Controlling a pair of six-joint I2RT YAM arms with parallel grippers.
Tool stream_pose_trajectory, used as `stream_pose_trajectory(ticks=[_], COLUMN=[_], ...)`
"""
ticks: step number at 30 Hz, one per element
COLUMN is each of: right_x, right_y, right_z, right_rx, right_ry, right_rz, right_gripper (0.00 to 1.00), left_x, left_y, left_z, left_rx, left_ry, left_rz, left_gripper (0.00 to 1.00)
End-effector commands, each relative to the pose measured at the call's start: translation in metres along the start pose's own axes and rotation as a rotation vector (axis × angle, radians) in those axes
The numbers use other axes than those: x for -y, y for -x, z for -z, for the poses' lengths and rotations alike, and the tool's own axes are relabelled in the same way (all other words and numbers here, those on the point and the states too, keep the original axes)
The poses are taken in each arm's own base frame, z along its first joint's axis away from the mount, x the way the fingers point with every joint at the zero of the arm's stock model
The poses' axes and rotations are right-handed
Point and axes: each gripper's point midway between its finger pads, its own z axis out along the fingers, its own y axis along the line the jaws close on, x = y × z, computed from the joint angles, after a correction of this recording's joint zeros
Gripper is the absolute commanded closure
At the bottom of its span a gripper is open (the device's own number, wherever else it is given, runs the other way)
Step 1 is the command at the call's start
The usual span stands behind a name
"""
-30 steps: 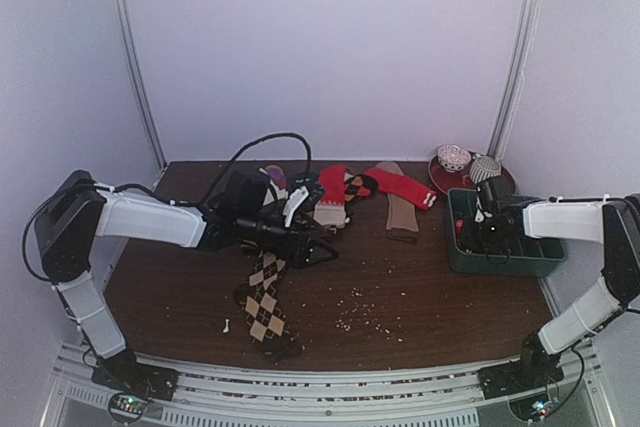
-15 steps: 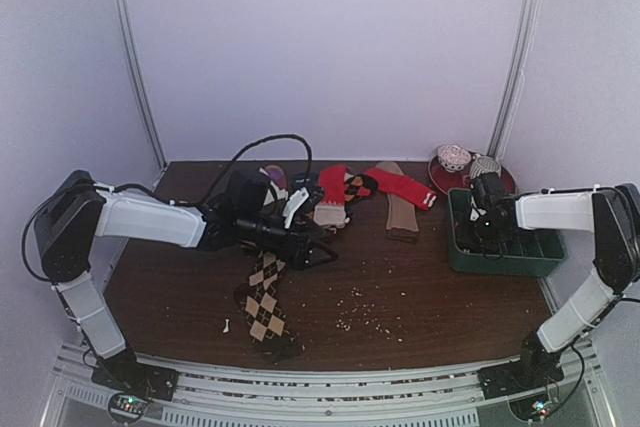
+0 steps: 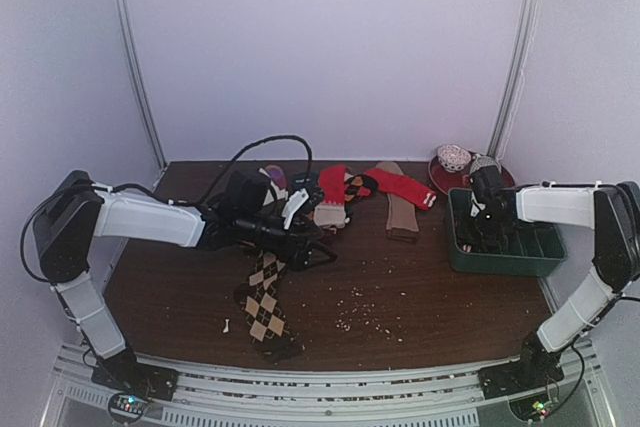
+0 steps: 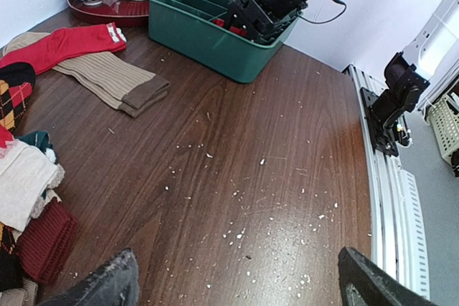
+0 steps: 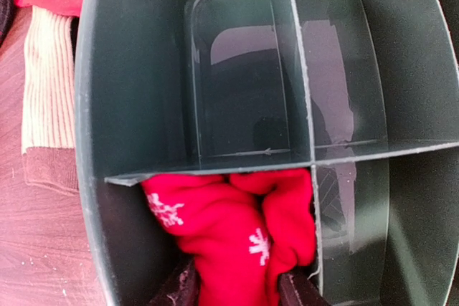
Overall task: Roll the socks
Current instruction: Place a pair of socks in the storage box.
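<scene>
Once R gripper [image 5: 239, 288] swung over green plastic bin [image 5: 90, 91], rolled red sock [image 5: 229, 241] sat btwn jaws, grip unclear; L gripper [image 4: 237, 284] gaped empty. Roll abt stowed.

Dark brown with tan diamonds on the argyle sock [image 3: 262, 299]. Plain red on the long sock [image 4: 64, 44], white-and-red stripes at its cuff [image 4: 112, 31]. Tan ribbing with a brown end on the ribbed sock [image 4: 107, 77]. Dark green for the bin [image 5: 129, 69]; red with white snowflakes for the bundle [image 5: 229, 241]. Dark wood grain, flecked white, across the table [image 4: 272, 141].
</scene>
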Motion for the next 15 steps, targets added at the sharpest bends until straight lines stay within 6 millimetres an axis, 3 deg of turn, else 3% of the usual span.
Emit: stream_pose_trajectory(ticks=[1, 15], right_x=[-0.001, -0.010], right_y=[0.014, 0.026], right_z=[0.015, 0.033], right_rx=[0.031, 0.073], right_ry=[0.005, 0.059], right_rz=[-0.017, -0.005], right_gripper=[0.64, 0.57], left_x=[0.005, -0.002], left_y=[0.027, 0.025], left_z=[0.007, 0.002], left_rx=[0.053, 0.034], left_ry=[0.009, 0.034], left_rz=[-0.063, -0.062], left_gripper=[0.04, 0.04])
